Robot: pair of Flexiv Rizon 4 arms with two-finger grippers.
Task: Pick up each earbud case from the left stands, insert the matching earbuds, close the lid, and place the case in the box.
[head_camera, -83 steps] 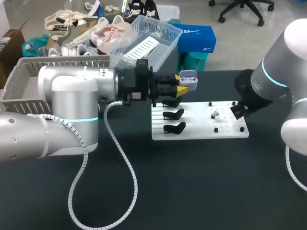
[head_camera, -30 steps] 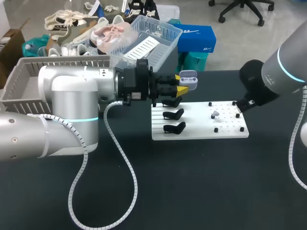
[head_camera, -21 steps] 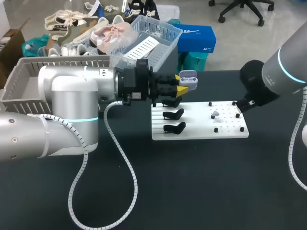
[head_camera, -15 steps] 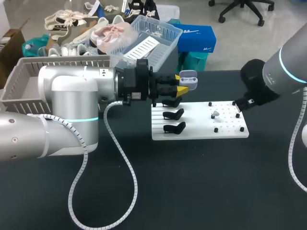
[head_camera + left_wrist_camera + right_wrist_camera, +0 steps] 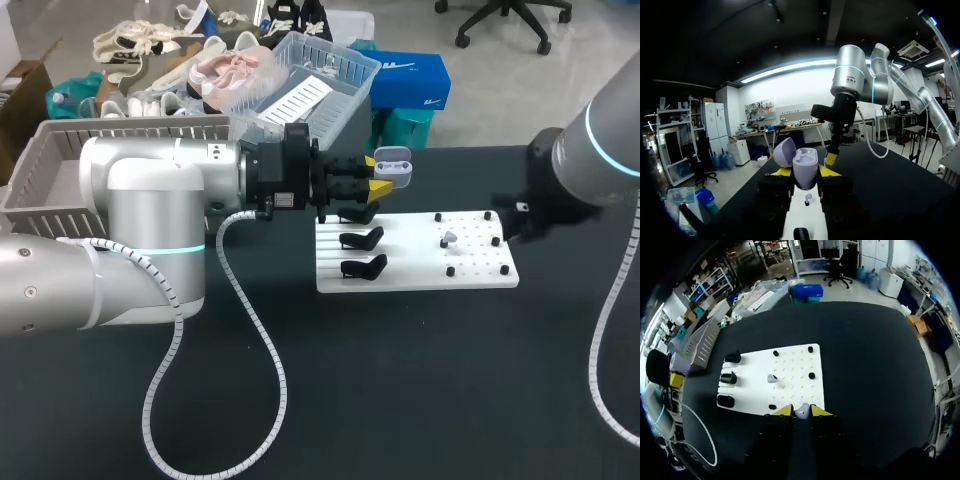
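Both grippers are loaded. The left gripper is closed on a pale lilac earbud case. It pinches the body from two sides and holds it upright near the far edge of the white pegged board, with the rounded lid swung open to one side. The right gripper pinches a small whitish earbud between its yellow tips. In the head view it sits by the board's right edge, well apart from the case. A second pale earbud lies on the board among the black pegs. The three black stands down the board's left side look bare.

The step in hand looks like loading the first bud: it is picked and the case is presented open, but the two have not met. Both sockets in the case look empty.

Next, the right arm needs to carry its bud across the board to the open mouth of the case. The bud then has to be turned to suit its socket and pressed in gently, with the left gripper holding the case steady. After that come the remaining bud, the lid, and the drop into the grey slatted crate at the far left of the dark surface, which is probably the box.
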